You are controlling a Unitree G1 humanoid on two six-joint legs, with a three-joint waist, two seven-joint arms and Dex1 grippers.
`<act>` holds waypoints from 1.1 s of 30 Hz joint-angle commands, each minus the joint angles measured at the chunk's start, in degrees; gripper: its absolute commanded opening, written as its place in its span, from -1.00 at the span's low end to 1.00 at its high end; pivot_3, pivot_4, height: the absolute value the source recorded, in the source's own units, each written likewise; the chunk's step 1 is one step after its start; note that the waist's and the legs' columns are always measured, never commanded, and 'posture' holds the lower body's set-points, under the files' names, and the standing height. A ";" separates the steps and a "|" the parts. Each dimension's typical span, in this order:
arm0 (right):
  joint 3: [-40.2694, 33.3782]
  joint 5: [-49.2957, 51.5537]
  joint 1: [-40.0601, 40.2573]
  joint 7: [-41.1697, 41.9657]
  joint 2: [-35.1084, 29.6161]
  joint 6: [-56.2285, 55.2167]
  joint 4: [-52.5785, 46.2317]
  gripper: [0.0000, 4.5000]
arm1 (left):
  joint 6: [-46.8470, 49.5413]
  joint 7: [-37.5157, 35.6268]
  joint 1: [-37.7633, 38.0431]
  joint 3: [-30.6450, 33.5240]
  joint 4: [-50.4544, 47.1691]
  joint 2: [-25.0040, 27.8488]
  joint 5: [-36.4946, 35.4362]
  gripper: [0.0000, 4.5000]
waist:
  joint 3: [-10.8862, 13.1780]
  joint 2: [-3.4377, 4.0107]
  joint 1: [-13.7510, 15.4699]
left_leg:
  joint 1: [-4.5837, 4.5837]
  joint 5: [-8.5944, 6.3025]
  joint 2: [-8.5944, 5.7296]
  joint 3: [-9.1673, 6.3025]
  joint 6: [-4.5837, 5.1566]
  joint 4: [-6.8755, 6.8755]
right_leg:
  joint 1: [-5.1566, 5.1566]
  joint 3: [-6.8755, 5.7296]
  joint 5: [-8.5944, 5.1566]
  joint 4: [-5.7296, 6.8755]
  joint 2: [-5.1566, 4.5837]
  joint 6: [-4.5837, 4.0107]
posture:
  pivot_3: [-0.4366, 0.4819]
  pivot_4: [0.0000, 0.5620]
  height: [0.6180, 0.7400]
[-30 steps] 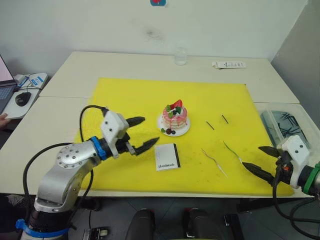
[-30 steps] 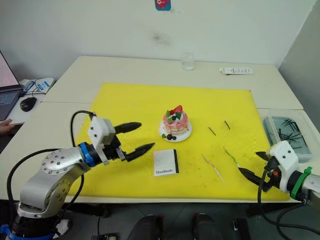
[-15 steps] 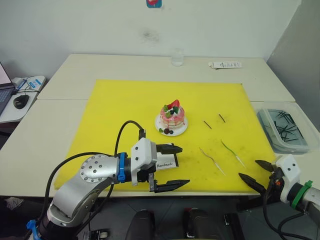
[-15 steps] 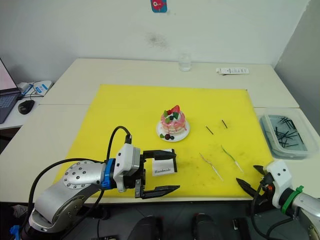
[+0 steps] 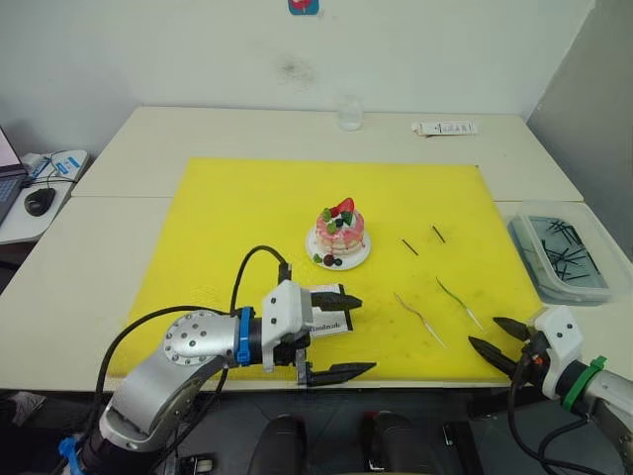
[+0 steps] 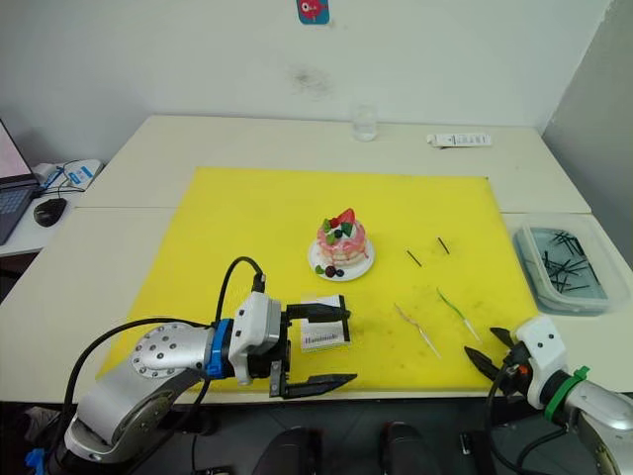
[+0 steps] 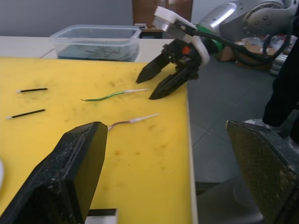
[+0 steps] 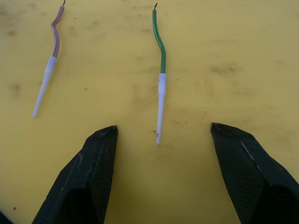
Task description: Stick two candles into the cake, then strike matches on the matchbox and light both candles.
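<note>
left eye view — yellow mat [image 5: 247, 218] on cream table [image 5: 158, 139] — white wall behind.

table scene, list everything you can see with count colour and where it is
mat: 1, yellow, covering the middle of the table
cake: 1, pink with a red strawberry, on a white plate at mat centre
matchbox: 1, white, on the mat in front of the cake, under the left gripper's far finger
candles: 2, one green, one purplish, both white-ended, lying on the mat right of the matchbox
matches: 2, dark, lying on the mat right of the cake
glass: 1, clear, at the table's far edge
tub: 1, clear, holding dark sticks, right of the mat
left gripper: 1, black, open, above the matchbox
right gripper: 1, black, open, just short of the green candle
</note>
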 commanded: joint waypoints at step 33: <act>0.97 11.41 -20.06 -8.42 2.37 7.55 -16.40 -1.00 | 24.45 29.28 -9.24 11.33 8.21 -21.05 -29.53 0.92 | 0.02 -0.04 0.02 | -0.03 0.02 -0.11 -0.12 0.02 0.04 | 0.08 -0.01 0.18 0.02 0.17 0.30 | -0.05 -0.47 1.00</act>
